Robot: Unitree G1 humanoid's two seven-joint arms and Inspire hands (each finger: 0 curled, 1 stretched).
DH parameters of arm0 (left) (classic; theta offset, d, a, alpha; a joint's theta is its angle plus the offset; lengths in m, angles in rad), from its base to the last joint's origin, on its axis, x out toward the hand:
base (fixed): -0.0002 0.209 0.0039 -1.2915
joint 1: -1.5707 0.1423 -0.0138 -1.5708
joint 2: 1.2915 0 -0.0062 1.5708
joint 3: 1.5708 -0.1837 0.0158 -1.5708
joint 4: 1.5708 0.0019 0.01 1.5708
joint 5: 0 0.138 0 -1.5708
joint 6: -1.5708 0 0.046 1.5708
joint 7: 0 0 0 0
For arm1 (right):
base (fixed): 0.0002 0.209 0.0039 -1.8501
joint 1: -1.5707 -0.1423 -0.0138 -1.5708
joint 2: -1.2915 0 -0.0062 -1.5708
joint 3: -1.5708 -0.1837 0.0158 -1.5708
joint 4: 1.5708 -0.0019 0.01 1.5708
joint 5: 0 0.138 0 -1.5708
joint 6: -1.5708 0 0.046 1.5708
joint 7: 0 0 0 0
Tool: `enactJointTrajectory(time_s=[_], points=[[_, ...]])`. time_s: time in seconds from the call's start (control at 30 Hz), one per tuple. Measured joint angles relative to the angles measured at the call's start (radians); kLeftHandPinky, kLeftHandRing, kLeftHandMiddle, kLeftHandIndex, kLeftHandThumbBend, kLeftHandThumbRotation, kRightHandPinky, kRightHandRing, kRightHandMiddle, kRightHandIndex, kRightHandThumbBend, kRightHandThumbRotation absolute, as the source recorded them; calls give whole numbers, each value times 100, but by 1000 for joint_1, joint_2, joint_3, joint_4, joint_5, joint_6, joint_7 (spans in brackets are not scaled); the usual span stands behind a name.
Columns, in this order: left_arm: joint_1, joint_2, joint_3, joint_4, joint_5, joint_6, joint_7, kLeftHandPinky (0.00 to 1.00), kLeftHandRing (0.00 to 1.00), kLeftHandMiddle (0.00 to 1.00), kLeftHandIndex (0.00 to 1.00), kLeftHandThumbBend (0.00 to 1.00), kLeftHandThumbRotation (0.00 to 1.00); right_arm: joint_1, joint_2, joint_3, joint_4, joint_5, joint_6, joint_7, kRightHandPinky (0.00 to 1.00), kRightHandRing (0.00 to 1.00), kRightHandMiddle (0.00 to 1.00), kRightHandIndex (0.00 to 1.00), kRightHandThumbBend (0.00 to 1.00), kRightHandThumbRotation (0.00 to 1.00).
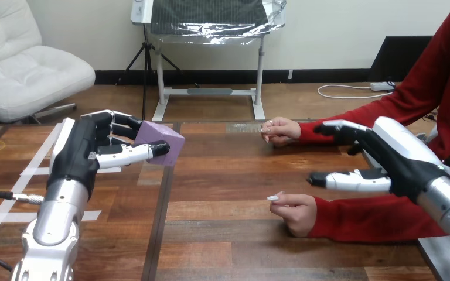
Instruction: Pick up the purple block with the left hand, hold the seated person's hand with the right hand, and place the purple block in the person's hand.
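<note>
Right robot hand [398,158] hangs spread, fingers straight and gripping nothing, over the wooden worktop [222,234], between the person's two red-sleeved forearms. Left robot hand [82,155] sits at the worktop's left side, thumb and fingers pinching the purple block [163,139]. The person's farther hand [281,130] and the person's nearer hand [297,212] rest loosely curled on the worktop, well apart from that block.

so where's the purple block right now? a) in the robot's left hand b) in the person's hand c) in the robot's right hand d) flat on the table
a: the purple block is pinched between the thumb and curled fingers of the left hand, while the right hand is open and holds nothing.
</note>
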Motion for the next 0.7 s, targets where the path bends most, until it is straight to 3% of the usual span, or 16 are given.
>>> enactJointTrajectory(time_s=[0.7], points=[[6, 0, 3, -26, 0, 0, -11, 34, 39, 42, 42, 53, 0, -83, -60, 75, 153, -6, 15, 126, 73, 85, 87, 85, 100, 65]])
